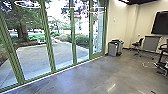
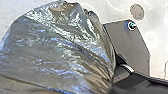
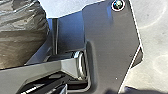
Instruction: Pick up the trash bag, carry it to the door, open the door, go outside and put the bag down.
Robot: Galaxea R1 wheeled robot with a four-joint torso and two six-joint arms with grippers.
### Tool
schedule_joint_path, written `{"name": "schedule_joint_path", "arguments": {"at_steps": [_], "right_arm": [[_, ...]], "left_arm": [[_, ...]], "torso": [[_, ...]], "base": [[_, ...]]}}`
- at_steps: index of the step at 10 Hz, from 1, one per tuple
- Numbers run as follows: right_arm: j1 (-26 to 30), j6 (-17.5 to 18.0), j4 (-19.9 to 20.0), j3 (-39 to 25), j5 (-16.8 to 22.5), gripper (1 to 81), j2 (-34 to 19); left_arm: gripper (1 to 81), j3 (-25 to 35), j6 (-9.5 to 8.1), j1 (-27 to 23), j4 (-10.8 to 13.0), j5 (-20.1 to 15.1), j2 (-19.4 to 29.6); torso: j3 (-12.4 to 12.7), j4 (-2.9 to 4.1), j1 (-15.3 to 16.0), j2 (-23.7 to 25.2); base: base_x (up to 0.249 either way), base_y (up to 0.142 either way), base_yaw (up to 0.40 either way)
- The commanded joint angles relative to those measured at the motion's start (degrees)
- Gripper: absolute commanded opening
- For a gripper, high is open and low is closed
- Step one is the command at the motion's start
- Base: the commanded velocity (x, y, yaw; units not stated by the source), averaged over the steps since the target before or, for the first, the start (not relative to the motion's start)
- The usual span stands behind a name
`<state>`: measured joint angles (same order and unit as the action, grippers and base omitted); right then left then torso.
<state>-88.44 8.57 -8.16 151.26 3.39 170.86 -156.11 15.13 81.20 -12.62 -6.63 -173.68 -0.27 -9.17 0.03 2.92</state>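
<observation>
Trash bag Bulging Near Your Dark Plate

You're seeing thin, glossy plastic puffing into a rounded bulk, its creases gathering toward one narrow end. Whether either gripper is opening or closing on it, you cannot tell. Ahead, polished grey floor is reflecting light, and green-framed glass panels are facing rough pavement; boxy bins are standing beyond.

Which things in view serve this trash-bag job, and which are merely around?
Job:
shiny dark plastic trash bag
green-framed glass panels, likely the way out
pale paved yard

Just around:
boxy grey bin
dark wheeled office chair
black rectangular wall screen
</observation>
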Motion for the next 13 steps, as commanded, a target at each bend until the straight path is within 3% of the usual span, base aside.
{"name": "schedule_joint_path", "arguments": {"at_steps": [1,11,13], "right_arm": [[3.0,-0.2,-0.3,-0.1,2.9,81.1,0.1],[2.9,-0.2,-0.2,-0.1,2.9,81.1,0.1],[2.9,-0.2,-0.3,-0.1,2.9,81.1,0.1]], "left_arm": [[1.0,0.0,0.34,-4.1,0.0,-3.3,0.3],[1.0,0.0,0.34,-4.1,0.0,-3.2,0.3],[1.0,0.0,0.34,-4.1,0.0,-3.3,0.3]], "torso": [[0.0,0.0,0.0,0.0],[0.0,0.0,0.0,0.0],[0.0,0.0,0.0,0.0]], "base": [[0.165,0.0,0.0],[0.165,0.0,0.0],[0.165,-0.067,0.0]]}}
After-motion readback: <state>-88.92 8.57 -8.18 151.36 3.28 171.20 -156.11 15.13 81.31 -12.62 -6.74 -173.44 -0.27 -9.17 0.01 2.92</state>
